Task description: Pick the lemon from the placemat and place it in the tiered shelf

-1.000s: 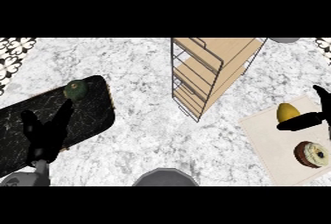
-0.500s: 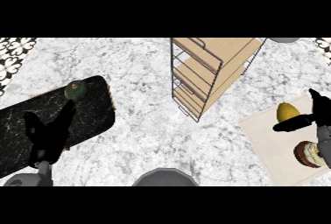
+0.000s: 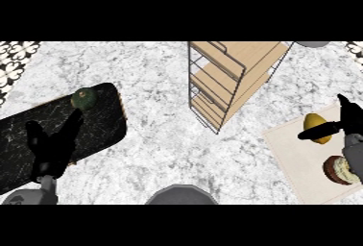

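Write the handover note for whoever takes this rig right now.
Right robot hand: open, at the lemon on the placemat, thumb across it, no grasp yet.
Left robot hand: open, resting over the black board, holding nothing.
Tiered shelf: stands at top centre.
A donut lies on the placemat beside the lemon.
Done: reach to the lemon.
Left: grasp, lift, carry to the shelf, release.

The right hand (image 3: pixel 349 126) is cut by the view's right edge, and its thumb crosses the lemon (image 3: pixel 316 128), hiding a strip of it. The forearm covers part of the donut (image 3: pixel 339 170). The tiered shelf (image 3: pixel 230 77) runs past the upper edge.
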Robot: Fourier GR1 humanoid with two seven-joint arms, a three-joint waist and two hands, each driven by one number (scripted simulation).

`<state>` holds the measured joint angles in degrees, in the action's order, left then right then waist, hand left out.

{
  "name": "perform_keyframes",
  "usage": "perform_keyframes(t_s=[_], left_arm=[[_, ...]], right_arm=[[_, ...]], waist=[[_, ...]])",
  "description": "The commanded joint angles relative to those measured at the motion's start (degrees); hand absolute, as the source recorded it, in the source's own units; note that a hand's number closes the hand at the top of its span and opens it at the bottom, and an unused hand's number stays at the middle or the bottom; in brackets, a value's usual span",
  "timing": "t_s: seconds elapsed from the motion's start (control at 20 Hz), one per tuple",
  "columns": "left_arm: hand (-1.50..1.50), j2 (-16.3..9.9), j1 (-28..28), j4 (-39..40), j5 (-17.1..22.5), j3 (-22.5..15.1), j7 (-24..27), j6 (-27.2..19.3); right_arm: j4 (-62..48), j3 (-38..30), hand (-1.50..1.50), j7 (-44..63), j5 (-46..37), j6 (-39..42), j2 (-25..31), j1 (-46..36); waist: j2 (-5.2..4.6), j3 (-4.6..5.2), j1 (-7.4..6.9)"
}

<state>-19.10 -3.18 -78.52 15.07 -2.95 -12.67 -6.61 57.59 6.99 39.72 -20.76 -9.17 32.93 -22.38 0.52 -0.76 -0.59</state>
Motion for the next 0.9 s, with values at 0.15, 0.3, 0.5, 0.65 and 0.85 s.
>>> perform_keyframes(t_s=[0.15,0.3,0.5,0.65,0.85], left_arm=[[0.00,1.6,1.3,1.0,1.3,-0.2,-1.7,1.8],[0.00,2.9,1.6,0.9,0.9,-0.2,-1.6,1.7],[0.00,3.6,2.5,-1.8,-0.6,-1.1,-4.4,0.3],[0.00,4.5,0.5,1.4,-1.8,-1.2,-2.0,0.2],[0.00,3.5,0.8,-0.4,-1.2,-0.9,-3.2,1.0]], right_arm=[[-3.7,3.9,1.50,-5.3,0.5,11.1,-1.8,-1.3],[-7.2,3.1,1.50,-11.3,-1.1,8.2,-3.4,-1.3],[-5.9,1.9,1.50,-12.0,-2.0,4.8,-6.0,-2.1],[-0.7,6.6,1.50,-18.3,-2.7,9.4,-7.1,-2.1],[8.7,22.3,1.50,-33.3,-5.5,23.3,-10.9,-3.8]], waist=[[-0.65,0.78,-0.11],[-0.68,0.73,0.00],[-0.55,0.73,0.08],[-0.62,0.79,0.67],[-0.34,0.89,-2.50]])
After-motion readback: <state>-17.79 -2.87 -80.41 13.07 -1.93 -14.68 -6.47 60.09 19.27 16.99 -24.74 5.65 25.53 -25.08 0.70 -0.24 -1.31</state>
